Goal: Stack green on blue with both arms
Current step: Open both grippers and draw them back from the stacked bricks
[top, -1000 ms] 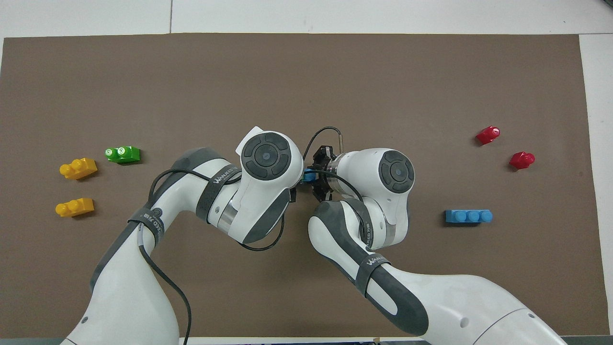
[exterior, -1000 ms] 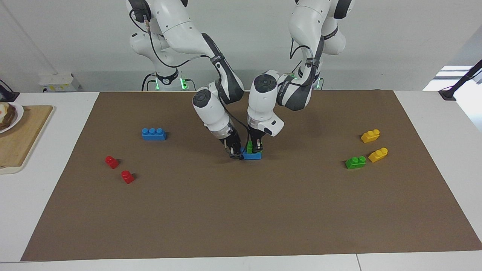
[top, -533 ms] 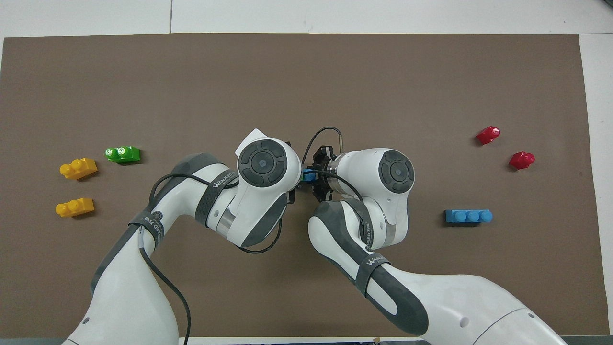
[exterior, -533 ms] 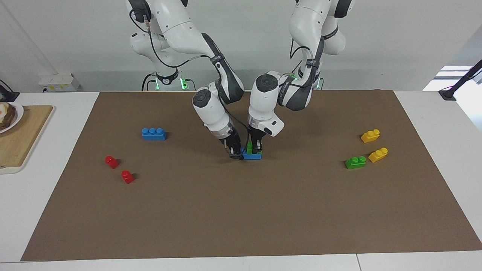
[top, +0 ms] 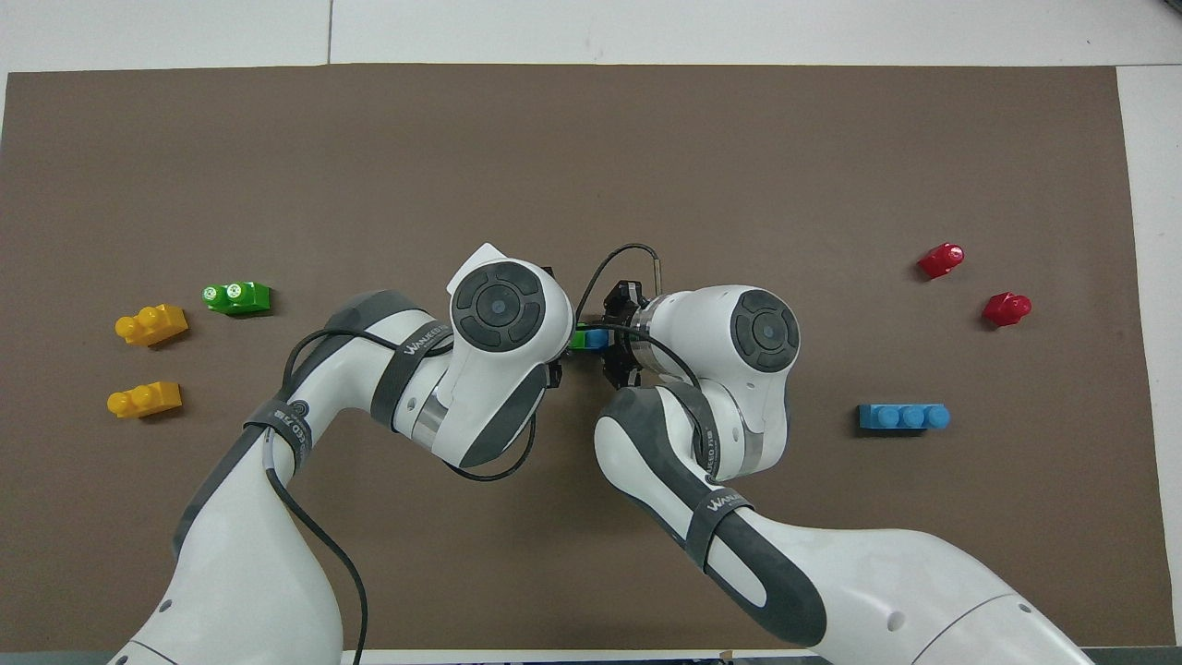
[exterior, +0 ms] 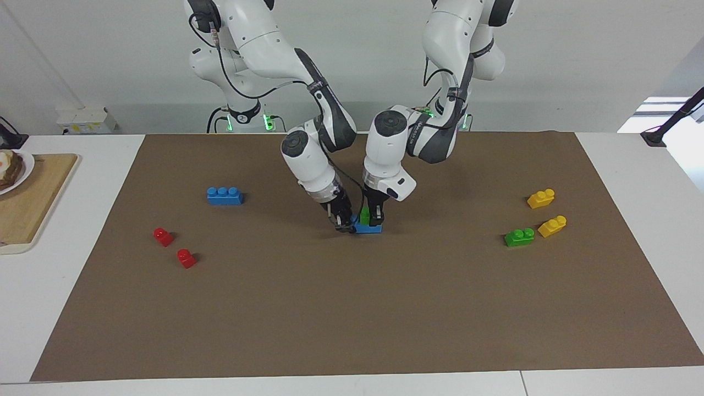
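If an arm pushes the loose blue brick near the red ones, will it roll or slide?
The loose blue brick looks rigid and flat-bottomed, so it would likely slide, not roll. It sits low and long, so tipping seems unlikely. Being small plastic, it is probably light.

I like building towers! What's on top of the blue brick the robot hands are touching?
A small green plastic brick sits on the oblong blue plastic brick. The left gripper covers part of it, so its studs are hidden.

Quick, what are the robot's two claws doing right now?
Left gripper: down on the green brick that sits on the blue brick; grip cannot be told.
Right gripper: down at the blue brick's end; grip cannot be told.
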